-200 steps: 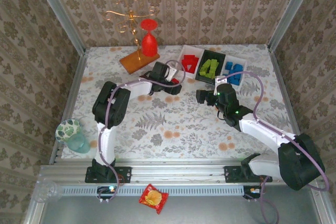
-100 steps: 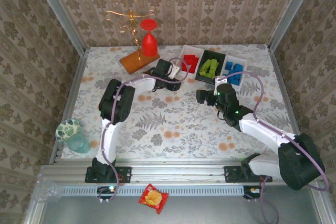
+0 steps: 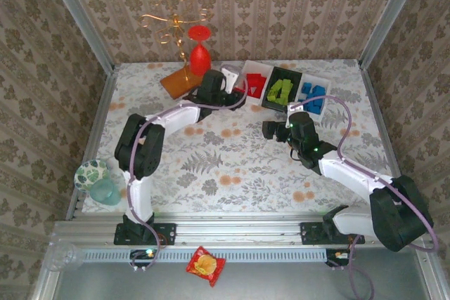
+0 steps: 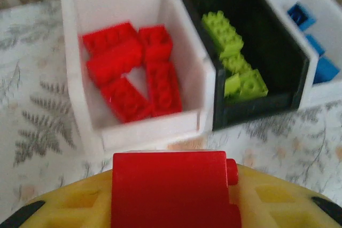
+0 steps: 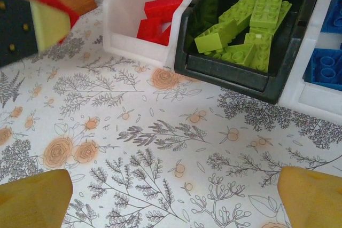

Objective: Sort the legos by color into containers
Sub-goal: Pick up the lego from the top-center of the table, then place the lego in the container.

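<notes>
My left gripper is shut on a red lego between its yellow fingers, just in front of the left white container. That container holds several red legos. Beside it stand the black container with lime green legos and the right white container with blue legos. My right gripper stands open over bare tablecloth in front of the containers, its fingertips wide apart. In the right wrist view the left gripper hangs at the upper left.
A brown wooden board with a gold wire stand and a red wine glass sits at the back, just left of the containers. Two cups stand at the table's left edge. A snack packet lies in front of the arm bases.
The left gripper has shut on a red lego on the cloth and carried it back and up toward the container with red legos. The right arm has hardly moved.
</notes>
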`<action>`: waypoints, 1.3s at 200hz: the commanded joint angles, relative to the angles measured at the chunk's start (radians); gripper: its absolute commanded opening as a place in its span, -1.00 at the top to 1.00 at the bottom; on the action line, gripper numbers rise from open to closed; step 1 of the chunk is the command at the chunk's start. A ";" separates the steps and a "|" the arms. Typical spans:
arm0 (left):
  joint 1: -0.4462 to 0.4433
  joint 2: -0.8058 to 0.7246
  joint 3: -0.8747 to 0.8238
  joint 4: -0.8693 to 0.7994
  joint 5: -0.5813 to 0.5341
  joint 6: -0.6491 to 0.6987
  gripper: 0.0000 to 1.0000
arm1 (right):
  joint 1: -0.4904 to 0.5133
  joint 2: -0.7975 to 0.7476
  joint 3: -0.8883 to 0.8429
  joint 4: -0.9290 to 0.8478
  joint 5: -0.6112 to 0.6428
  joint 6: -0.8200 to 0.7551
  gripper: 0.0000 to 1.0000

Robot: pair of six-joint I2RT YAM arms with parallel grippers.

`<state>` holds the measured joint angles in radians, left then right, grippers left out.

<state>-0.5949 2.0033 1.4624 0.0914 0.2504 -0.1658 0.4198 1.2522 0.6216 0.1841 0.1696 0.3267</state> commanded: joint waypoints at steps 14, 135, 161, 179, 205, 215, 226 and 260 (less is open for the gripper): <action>-0.011 0.112 0.167 -0.007 0.010 -0.049 0.17 | 0.005 -0.017 0.018 0.016 0.031 0.027 -1.00; -0.025 0.406 0.694 -0.344 -0.073 0.015 -0.13 | 0.003 -0.042 0.005 0.001 0.054 0.022 -1.00; -0.026 0.339 0.639 -0.324 -0.062 0.037 -0.37 | 0.002 -0.056 0.006 -0.008 0.061 0.022 -1.00; -0.026 0.262 0.565 -0.305 -0.059 0.044 -0.43 | 0.002 -0.069 0.012 -0.022 0.067 0.016 -1.00; -0.025 0.087 0.344 -0.197 -0.055 0.053 -0.49 | -0.002 -0.097 0.030 -0.065 0.104 -0.021 -1.00; -0.022 0.010 0.240 -0.145 -0.064 0.055 -0.53 | -0.009 -0.108 0.041 -0.085 0.121 -0.036 -1.00; -0.016 -0.077 0.127 -0.094 -0.077 0.062 -0.58 | -0.018 -0.121 0.057 -0.110 0.145 -0.052 -1.00; 0.037 -0.340 -0.210 0.019 -0.149 0.065 -0.71 | -0.052 -0.178 0.095 -0.166 0.261 -0.096 -1.00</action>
<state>-0.6037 1.8080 1.4288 -0.0063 0.1673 -0.1246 0.3908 1.1328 0.6640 0.0757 0.3004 0.2813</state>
